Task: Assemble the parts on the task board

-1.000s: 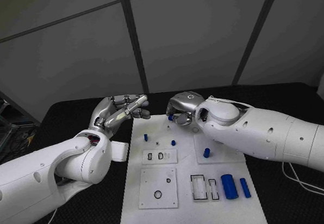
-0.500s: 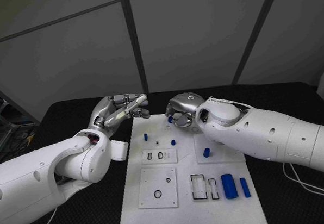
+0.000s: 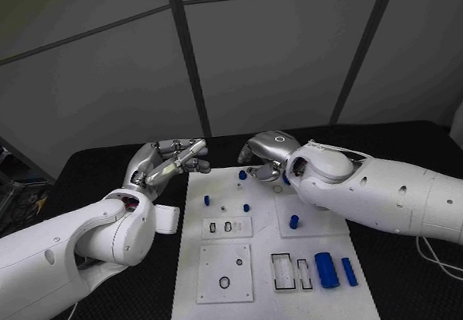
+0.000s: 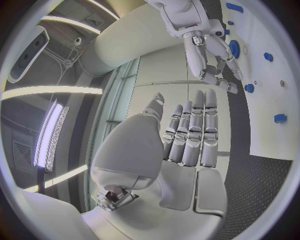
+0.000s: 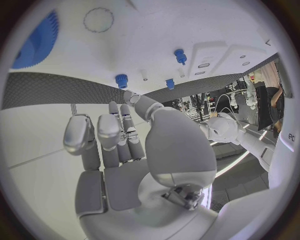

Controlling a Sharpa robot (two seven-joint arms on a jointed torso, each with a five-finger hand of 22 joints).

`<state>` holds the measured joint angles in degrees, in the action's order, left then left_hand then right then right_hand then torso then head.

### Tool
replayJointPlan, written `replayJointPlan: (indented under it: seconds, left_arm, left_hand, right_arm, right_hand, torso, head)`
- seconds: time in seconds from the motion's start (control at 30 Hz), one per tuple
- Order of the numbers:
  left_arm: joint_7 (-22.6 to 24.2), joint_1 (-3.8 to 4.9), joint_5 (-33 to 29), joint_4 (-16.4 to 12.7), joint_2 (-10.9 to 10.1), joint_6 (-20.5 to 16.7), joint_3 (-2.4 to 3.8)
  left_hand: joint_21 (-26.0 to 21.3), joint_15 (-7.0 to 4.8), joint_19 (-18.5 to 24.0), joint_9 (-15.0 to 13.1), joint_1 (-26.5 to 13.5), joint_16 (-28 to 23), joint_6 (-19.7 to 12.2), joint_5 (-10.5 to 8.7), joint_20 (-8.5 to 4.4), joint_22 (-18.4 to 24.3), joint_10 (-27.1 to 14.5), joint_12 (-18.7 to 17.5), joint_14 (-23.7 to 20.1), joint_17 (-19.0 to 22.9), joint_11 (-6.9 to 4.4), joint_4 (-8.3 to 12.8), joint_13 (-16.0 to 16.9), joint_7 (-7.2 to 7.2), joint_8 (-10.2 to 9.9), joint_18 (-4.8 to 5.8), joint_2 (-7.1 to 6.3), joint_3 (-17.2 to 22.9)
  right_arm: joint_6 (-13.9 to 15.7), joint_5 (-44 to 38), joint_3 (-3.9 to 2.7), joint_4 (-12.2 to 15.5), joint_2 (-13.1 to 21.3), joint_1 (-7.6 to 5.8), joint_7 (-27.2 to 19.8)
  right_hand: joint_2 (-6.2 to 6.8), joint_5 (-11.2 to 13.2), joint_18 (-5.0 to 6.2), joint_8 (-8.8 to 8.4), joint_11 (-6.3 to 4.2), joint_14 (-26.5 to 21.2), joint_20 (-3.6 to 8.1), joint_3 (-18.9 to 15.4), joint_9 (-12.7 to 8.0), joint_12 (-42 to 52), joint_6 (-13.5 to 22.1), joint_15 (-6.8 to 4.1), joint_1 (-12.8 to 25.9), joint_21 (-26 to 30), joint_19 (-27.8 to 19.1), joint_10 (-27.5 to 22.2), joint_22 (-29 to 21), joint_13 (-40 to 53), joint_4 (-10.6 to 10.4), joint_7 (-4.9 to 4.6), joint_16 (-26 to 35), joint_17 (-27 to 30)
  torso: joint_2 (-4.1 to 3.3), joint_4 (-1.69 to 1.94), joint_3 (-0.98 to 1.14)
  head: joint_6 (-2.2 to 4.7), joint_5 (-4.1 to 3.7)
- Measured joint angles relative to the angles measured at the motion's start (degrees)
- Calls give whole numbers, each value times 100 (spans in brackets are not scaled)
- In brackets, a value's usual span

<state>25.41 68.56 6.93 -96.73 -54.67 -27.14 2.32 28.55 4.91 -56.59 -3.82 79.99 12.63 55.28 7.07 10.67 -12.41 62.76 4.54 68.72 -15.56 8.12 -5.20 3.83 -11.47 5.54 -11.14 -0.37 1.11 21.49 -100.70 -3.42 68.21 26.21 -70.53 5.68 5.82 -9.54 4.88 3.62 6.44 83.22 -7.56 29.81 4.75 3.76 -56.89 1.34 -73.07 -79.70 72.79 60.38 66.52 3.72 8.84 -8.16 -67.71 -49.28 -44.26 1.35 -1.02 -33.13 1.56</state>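
The left robot hand (image 3: 172,157) hovers above the black counter (image 3: 97,163) just beside the far left corner of the task board (image 3: 273,304); its fingers (image 4: 194,127) lie straight and side by side, and it holds nothing. The right robot hand (image 3: 263,153) hangs over the board's far edge, its fingers (image 5: 112,135) partly curled with nothing between them.

Just below the right robot hand a small blue peg (image 3: 243,175) stands on the board, and a blue gear (image 5: 37,35) lies flat close by. Two more blue pegs (image 3: 206,200) (image 3: 247,206) stand upright a little nearer. A short blue piece (image 3: 294,221) rests on a raised white plate in the middle of the board. At the near right, a thick blue cylinder (image 3: 325,269) and a thin blue bar (image 3: 348,271) lie side by side, next to two black-outlined rectangular recesses (image 3: 285,271). A square plate with a round hole (image 3: 225,283) sits at the near left.
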Motion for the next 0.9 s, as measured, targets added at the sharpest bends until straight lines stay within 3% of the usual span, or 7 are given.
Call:
replayJointPlan:
  seconds: [0.1,0.23,0.4,0.53,0.63,0.73,0.9]
  left_arm:
    - [-4,0,0,44,-2,4,0]
    - [-9,0,0,87,-8,11,-1]
    - [-11,0,0,135,-2,19,-1]
    - [-12,0,0,174,15,26,-1]
    - [-13,0,0,201,38,32,-1]
    - [-13,0,0,219,62,41,-1]
    - [-13,0,0,248,82,54,-2]
  left_hand:
    - [0,0,0,0,0,0,0,0,0,0,0,0,0,0,0,0,0,0,0,0,0,0]
    - [0,0,0,0,0,0,0,0,0,0,0,0,0,0,0,0,0,0,0,0,0,0]
    - [0,0,0,0,0,1,0,0,0,0,0,0,0,0,0,0,0,0,0,0,0,0]
    - [0,0,0,0,0,1,0,0,0,0,0,0,0,-5,0,0,0,0,0,-1,0,0]
    - [0,0,0,0,0,1,0,0,0,0,0,0,0,-4,0,0,0,0,0,0,0,0]
    - [0,0,0,0,0,1,0,0,0,0,0,1,0,-5,0,0,0,0,0,0,0,0]
    - [0,0,0,0,0,1,0,0,0,0,0,1,0,-4,0,0,0,0,0,0,0,0]
  right_arm:
    - [145,124,-9,363,343,-95,-8]
    - [177,489,-114,888,912,-183,4]
    - [-30,1134,-176,1304,1602,-227,131]
    - [-329,1553,-188,1331,1889,-229,296]
    - [-520,1753,-188,1257,1930,-231,403]
    - [-670,1863,-189,1132,1920,-232,489]
    - [-821,1915,-188,957,1776,-228,582]
  right_hand:
    - [85,-41,0,0,-50,0,2,-79,0,96,15,0,85,0,2,217,44,39,-79,-60,-8,-53]
    - [236,-178,0,0,-108,53,40,-255,0,408,-18,-53,237,-87,191,876,257,185,-220,-168,-191,-304]
    - [410,-178,0,33,-304,81,180,-719,6,963,50,-212,410,-214,390,1674,518,580,-395,-36,-402,-594]
    - [433,-264,-93,138,-379,82,265,-1403,29,1893,217,-270,264,-325,580,1668,756,1500,-656,32,-781,-1191]
    - [287,-324,-93,317,-327,82,242,-1914,95,3439,375,-270,-41,-372,682,1101,840,3141,-1043,13,-1110,-1718]
    - [273,-329,-93,445,-296,81,204,-2084,135,4354,493,-269,-191,-395,721,971,844,4128,-1284,-31,-1282,-2006]
    - [307,-347,-91,551,-284,83,183,-2179,158,5143,589,-226,-312,-417,741,1093,843,4966,-1470,-56,-1428,-2295]
  torso:
    - [13,-2,6]
    - [41,-29,21]
    - [85,-85,40]
    - [114,-116,54]
    - [128,-132,66]
    - [129,-135,75]
    - [127,-137,74]
  head:
    - [21,-23]
    - [37,-52]
    - [47,-71]
    - [54,-81]
    - [47,-87]
    - [44,-87]
    - [31,-102]
